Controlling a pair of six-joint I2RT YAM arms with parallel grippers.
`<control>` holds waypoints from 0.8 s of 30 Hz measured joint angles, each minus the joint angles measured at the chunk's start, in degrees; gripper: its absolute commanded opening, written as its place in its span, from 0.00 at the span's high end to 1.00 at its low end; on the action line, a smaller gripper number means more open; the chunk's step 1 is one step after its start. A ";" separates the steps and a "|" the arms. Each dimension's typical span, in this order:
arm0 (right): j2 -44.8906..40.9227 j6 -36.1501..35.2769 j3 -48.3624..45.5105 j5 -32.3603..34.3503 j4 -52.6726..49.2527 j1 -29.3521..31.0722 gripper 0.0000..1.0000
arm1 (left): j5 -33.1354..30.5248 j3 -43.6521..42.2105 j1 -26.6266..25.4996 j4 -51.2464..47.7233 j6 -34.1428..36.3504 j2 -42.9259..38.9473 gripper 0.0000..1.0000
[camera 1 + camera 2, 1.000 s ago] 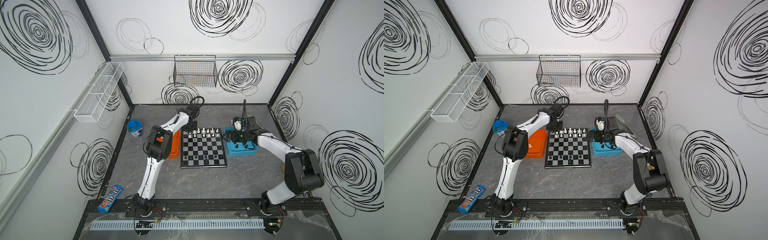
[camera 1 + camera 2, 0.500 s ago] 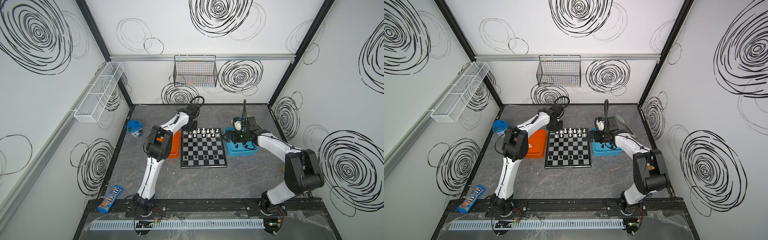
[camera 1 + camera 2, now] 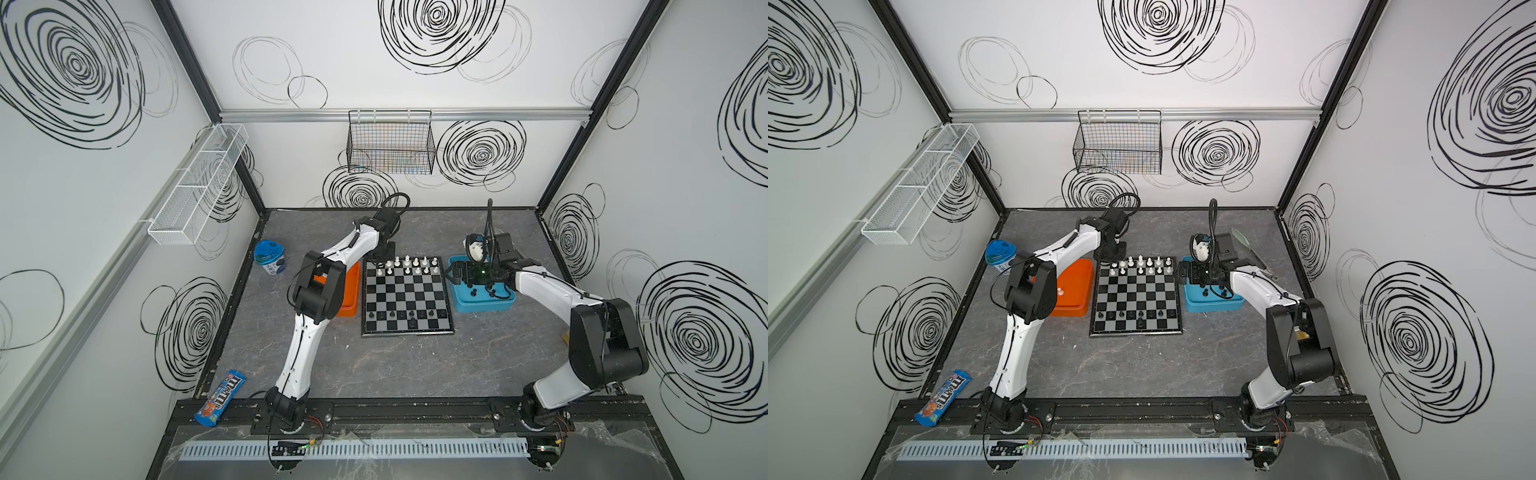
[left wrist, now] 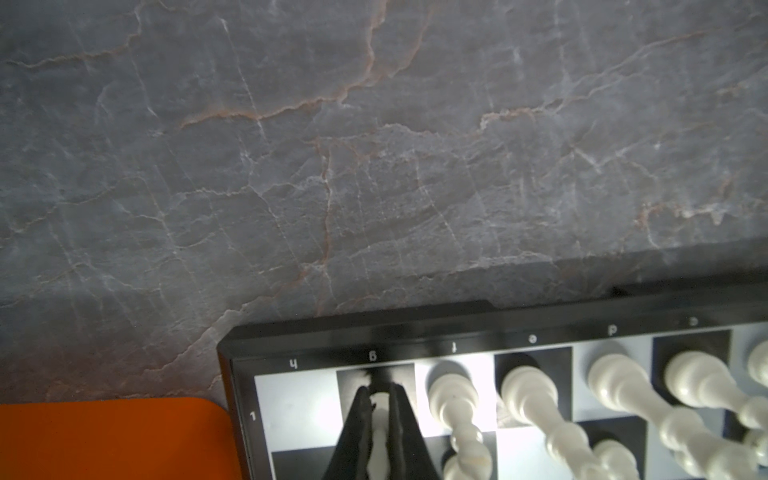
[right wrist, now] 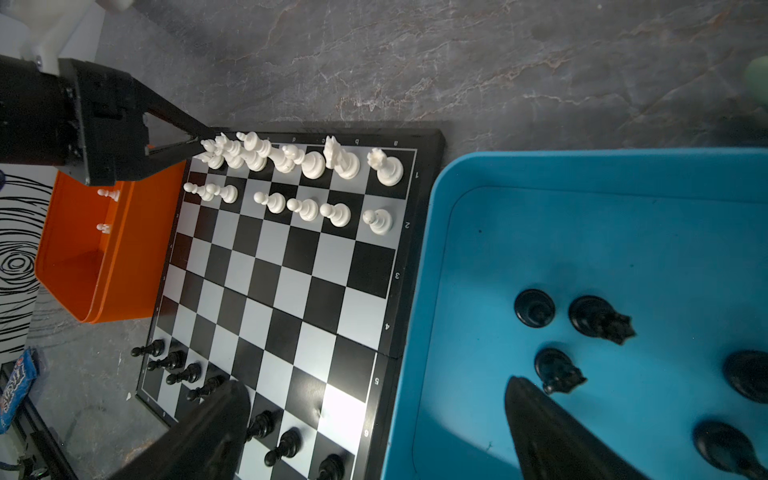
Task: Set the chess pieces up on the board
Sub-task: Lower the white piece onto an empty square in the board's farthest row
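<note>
The board (image 3: pixel 405 299) (image 3: pixel 1136 297) lies mid-table. Several white chess pieces (image 3: pixel 409 262) (image 5: pixel 291 162) fill its two far rows, and several black ones (image 3: pixel 405 316) stand near the front. My left gripper (image 3: pixel 376 262) (image 4: pixel 379 388) is at the far left corner, shut on a white piece (image 4: pixel 379 436) that rests on the dark g1 square. My right gripper (image 3: pixel 453 274) (image 5: pixel 374 384) is open and holds nothing. It hovers over the board's right edge and the rim of the blue tray (image 3: pixel 482 305) (image 5: pixel 623 174). Several black pieces (image 5: pixel 557 370) lie in that tray.
An orange tray (image 3: pixel 351 291) (image 5: pixel 104 270) left of the board holds two white pawns (image 5: pixel 109 194). A blue-lidded cup (image 3: pixel 270 257) stands far left, and a candy bag (image 3: pixel 220 392) lies front left. My right arm's cable rises over the blue tray. A wire basket (image 3: pixel 390 145) hangs on the back wall.
</note>
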 measured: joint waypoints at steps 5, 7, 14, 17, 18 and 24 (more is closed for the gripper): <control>0.00 0.00 -0.02 -0.02 0.04 -0.04 0.00 | 0.00 -0.81 -0.15 -0.02 -0.02 0.00 0.79; 0.00 0.00 -0.02 -0.02 0.04 -0.04 0.00 | -0.04 -0.96 -0.20 0.00 -0.02 0.00 0.79; 0.00 0.00 -0.11 -0.02 0.04 -0.04 0.00 | -0.44 -0.98 -0.22 0.02 0.04 0.00 0.77; 0.00 0.00 -0.11 -0.02 0.07 -0.04 0.00 | -0.79 -1.05 -0.24 -0.02 0.17 0.00 0.75; 0.00 0.00 -0.13 -0.04 0.07 -0.04 0.00 | -0.92 -1.05 -0.24 0.00 0.17 0.00 0.75; 0.00 0.00 -0.13 -0.04 0.07 -0.04 0.00 | -1.29 -1.05 -0.26 0.00 0.20 0.00 0.72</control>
